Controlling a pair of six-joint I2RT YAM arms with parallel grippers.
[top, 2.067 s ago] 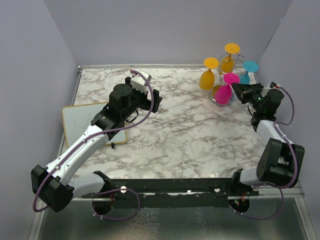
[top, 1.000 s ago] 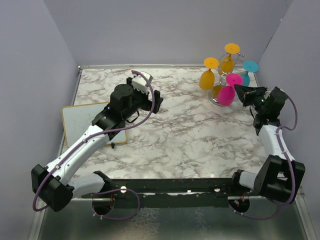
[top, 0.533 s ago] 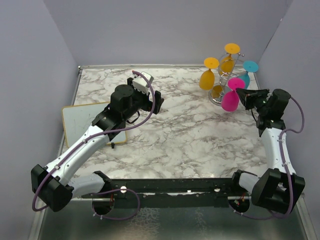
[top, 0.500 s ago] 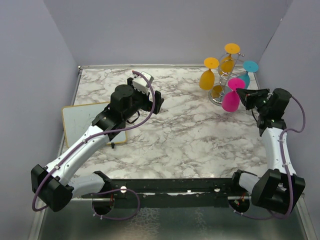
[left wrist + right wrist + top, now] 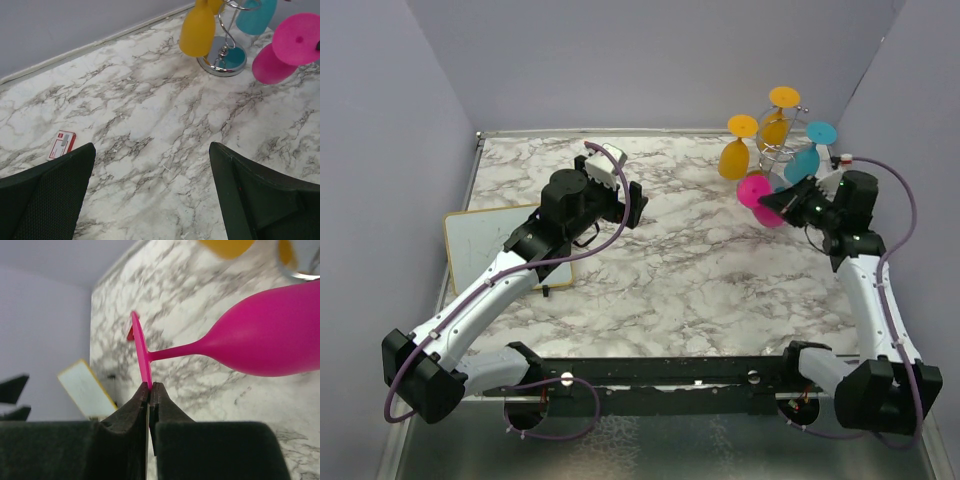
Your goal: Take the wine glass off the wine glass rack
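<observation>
While right gripper [image 5: 149, 390] pinched pink wine glass [image 5: 270, 345] by foot rim, jaws almost shut, glass hung sideways beside wine glass rack [image 5: 223, 47] base; left gripper [image 5: 151, 152] gaped wide, empty.

Plain lilac-grey walls [image 5: 650, 60] close in the back and both sides of a white table [image 5: 700, 280] veined in grey like marble. The light is soft and even, with only faint shadows.
</observation>
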